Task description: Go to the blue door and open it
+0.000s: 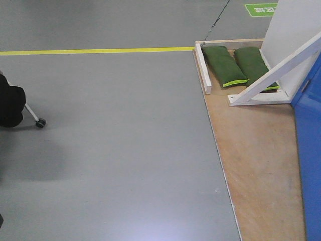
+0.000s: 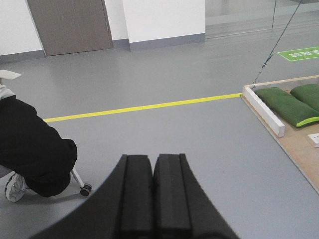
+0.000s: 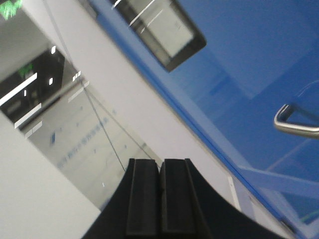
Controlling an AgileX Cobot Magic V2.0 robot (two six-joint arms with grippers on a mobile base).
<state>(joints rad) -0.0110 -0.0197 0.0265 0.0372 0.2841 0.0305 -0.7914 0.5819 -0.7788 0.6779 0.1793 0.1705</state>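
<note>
Bright, even overhead light fills all three views. The smooth grey floor (image 1: 110, 150) shows a pale glare patch at its near edge and a faint, wide shadow at the left (soft-edged). The glossy blue door panel (image 3: 249, 59) carries faint reflections, and that wrist view is slightly blurred. The black left tool (image 2: 153, 164) and black right tool (image 3: 159, 167) look dark and soft.

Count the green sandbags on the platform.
2. The first sandbag lies beside the white rail; the second sandbag lies next to it, partly under the white slanted brace. Others could be hidden behind the white panel.
</note>
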